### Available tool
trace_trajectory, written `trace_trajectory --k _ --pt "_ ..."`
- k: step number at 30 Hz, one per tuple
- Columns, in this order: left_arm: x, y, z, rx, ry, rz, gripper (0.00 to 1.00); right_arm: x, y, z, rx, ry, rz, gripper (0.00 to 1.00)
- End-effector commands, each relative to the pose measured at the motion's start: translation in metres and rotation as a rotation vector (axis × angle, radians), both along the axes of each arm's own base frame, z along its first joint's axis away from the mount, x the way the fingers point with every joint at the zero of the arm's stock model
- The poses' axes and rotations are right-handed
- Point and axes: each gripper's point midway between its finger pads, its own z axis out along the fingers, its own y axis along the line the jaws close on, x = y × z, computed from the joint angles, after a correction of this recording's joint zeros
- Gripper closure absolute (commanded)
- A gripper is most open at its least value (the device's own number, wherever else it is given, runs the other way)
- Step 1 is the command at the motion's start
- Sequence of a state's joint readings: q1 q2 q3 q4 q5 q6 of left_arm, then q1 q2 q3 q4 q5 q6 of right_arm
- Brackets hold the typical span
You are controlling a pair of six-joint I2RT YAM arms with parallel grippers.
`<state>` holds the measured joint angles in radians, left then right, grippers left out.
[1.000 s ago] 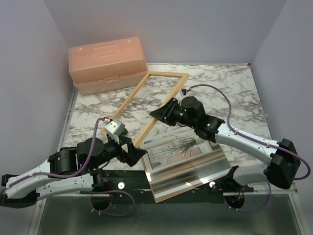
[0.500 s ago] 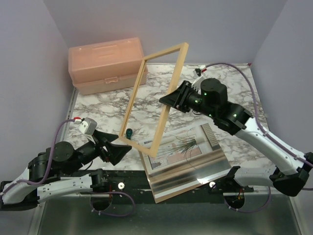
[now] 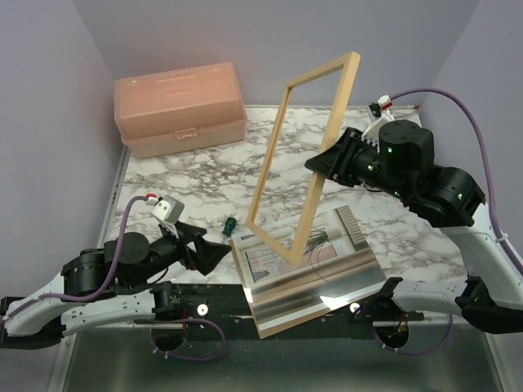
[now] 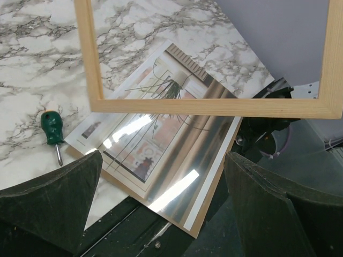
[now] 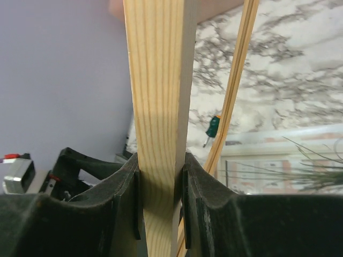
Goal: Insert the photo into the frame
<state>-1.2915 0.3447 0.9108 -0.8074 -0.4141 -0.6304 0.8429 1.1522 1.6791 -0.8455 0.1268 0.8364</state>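
Observation:
My right gripper (image 3: 323,166) is shut on one long bar of the light-wood frame (image 3: 341,106) and holds it nearly upright above the table, its low end over the photo. In the right wrist view the bar (image 5: 158,80) is clamped between both pads of my right gripper (image 5: 159,166). The photo (image 3: 335,237), a spiky plant print, lies flat at the near edge under a reflective glass sheet (image 3: 319,286). It also shows in the left wrist view (image 4: 144,134) and the right wrist view (image 5: 300,160). My left gripper (image 3: 216,255) is open and empty, left of the photo. In its own view my left gripper (image 4: 163,158) faces the frame's lower bar (image 4: 225,106).
A peach toolbox (image 3: 180,106) stands at the back left. A small green-handled screwdriver (image 3: 230,225) lies on the marble just left of the photo, also in the left wrist view (image 4: 51,128). A brown backing board (image 3: 278,327) sticks out under the glass past the table's near edge.
My right gripper has raised the frame from tilted above the table to nearly upright and carried it right. My left gripper has come off the frame's near corner and stays open. The screwdriver has come into clearer view.

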Motion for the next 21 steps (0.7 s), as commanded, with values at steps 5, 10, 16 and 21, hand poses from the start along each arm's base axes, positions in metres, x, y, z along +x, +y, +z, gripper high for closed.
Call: trace_trajectory --k 5,10,16,21 --pt "-0.004 -0.03 0.002 0.059 0.086 -0.043 0.02 0.002 -0.024 -0.023 -0.294 0.061 -0.015 1.0" --pt "-0.005 -0.051 -0.002 0.103 0.164 -0.05 0.01 0.006 -0.008 -0.04 -0.362 0.115 0.047 1.0" --pt "-0.003 -0.064 -0.009 0.125 0.234 -0.06 0.01 0.013 0.014 -0.061 -0.422 0.183 0.133 0.99" --pt "0.006 -0.065 -0.018 0.077 0.313 -0.052 0.02 0.024 0.02 -0.07 -0.454 0.215 0.152 0.99"
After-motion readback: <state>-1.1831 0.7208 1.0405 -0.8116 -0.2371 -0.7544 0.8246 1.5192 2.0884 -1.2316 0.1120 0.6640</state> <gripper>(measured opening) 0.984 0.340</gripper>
